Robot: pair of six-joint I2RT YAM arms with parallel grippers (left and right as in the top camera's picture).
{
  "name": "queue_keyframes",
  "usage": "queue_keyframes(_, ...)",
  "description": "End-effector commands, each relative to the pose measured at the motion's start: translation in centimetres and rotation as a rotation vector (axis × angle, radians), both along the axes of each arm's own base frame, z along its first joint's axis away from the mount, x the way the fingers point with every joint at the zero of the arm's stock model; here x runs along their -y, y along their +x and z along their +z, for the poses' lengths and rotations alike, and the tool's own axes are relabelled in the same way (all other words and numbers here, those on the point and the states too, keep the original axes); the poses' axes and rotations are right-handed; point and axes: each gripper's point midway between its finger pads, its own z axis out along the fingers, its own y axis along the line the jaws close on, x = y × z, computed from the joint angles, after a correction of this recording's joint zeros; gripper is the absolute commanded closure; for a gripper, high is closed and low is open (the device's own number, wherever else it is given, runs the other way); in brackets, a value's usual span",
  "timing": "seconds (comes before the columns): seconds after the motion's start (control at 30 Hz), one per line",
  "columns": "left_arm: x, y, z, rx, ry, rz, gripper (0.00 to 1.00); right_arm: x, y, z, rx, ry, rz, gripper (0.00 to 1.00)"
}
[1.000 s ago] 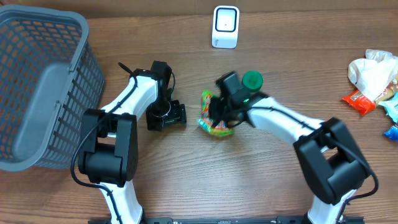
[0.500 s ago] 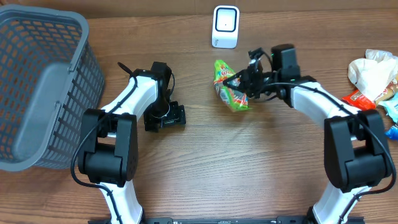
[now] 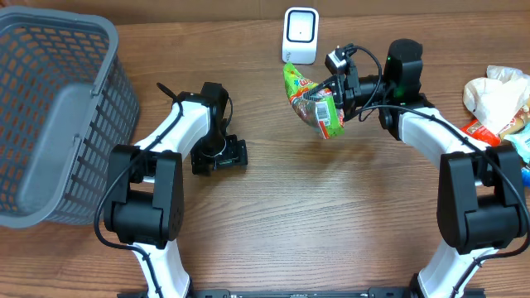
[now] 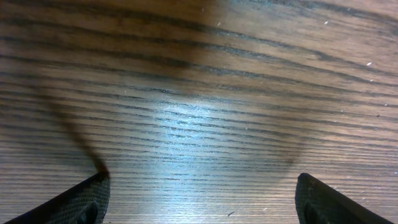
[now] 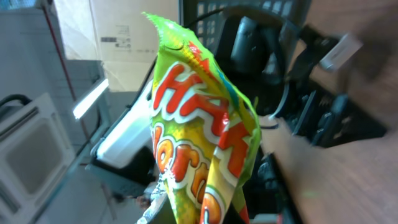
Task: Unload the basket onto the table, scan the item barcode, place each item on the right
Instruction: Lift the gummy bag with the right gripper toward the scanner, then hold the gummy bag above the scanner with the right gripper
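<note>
- A wood-grain tabletop (image 3: 315,215) is seen from above, with two white-and-black robot arms reaching in from the near edge.
- The right arm's fingers (image 3: 338,93) are clenched on a green crinkly snack bag with red and orange lettering (image 3: 311,99), gripping it at its right edge.
- The bag hangs clear of the tabletop, tilted, with its pointed top towards the far edge.
- From above, that top lies just beside the lower edge of a small white box-shaped scanner (image 3: 301,35), which stands upright near the far edge. Whether the two touch cannot be told.
- A pale printed patch shows on the side of the bag facing up; the print is too small to read.
- The right wrist camera shows the same bag (image 5: 199,143) filling the middle of the view, with blurred equipment behind it.
- The left arm's fingers (image 3: 220,156) are released, low over the tabletop left of centre and well apart from the bag.
- The left wrist camera shows two dark fingertips (image 4: 78,200) spread to the bottom corners, with only bare wood between them.
- A tall grey plastic mesh basket (image 3: 50,108) stands at the far left.
- A pile of white, red and blue packets (image 3: 497,108) lies at the right edge.
</note>
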Motion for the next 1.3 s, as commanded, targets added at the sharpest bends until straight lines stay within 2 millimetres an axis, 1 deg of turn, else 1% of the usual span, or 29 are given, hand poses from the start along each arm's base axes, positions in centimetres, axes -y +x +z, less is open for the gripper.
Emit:
queue_keyframes(0.0, -0.5, -0.4, -0.9, -0.022, 0.018, 0.011, 0.12, 0.1, -0.8, 1.7, -0.205, -0.025, 0.054, 0.96)
queue_keyframes(0.17, -0.5, -0.4, -0.9, -0.022, 0.018, 0.010, 0.12, 0.1, -0.7, 3.8, -0.162, -0.012, 0.026, 0.96)
queue_keyframes(0.27, -0.5, -0.4, -0.9, -0.021, 0.018, 0.010, 0.12, 0.1, -0.6, 4.7, -0.136, 0.003, 0.004, 0.96)
queue_keyframes(0.67, -0.4, -0.4, -0.9, -0.025, 0.018, 0.036, 0.10, 0.0, -0.2, 4.9, -0.174, 0.010, -0.015, 0.96)
queue_keyframes(0.9, -0.3, -0.5, -0.9, -0.029, 0.016, 0.043, 0.10, 0.0, 1.3, 5.5, -0.233, 0.050, -0.097, 0.96)
queue_keyframes(1.0, -0.3, -0.5, -0.9, -0.032, 0.018, 0.051, 0.10, -0.1, 1.5, 5.6, -0.321, 0.053, -0.107, 0.96)
queue_keyframes(1.17, -0.3, -0.5, -0.9, -0.033, 0.020, 0.065, 0.10, -0.6, 2.8, 6.7, -0.372, 0.099, -0.190, 0.96)
queue_keyframes(1.27, -0.3, -0.5, -0.9, -0.034, 0.020, 0.068, 0.10, -1.1, 3.4, 7.4, -0.371, 0.134, -0.235, 0.96)
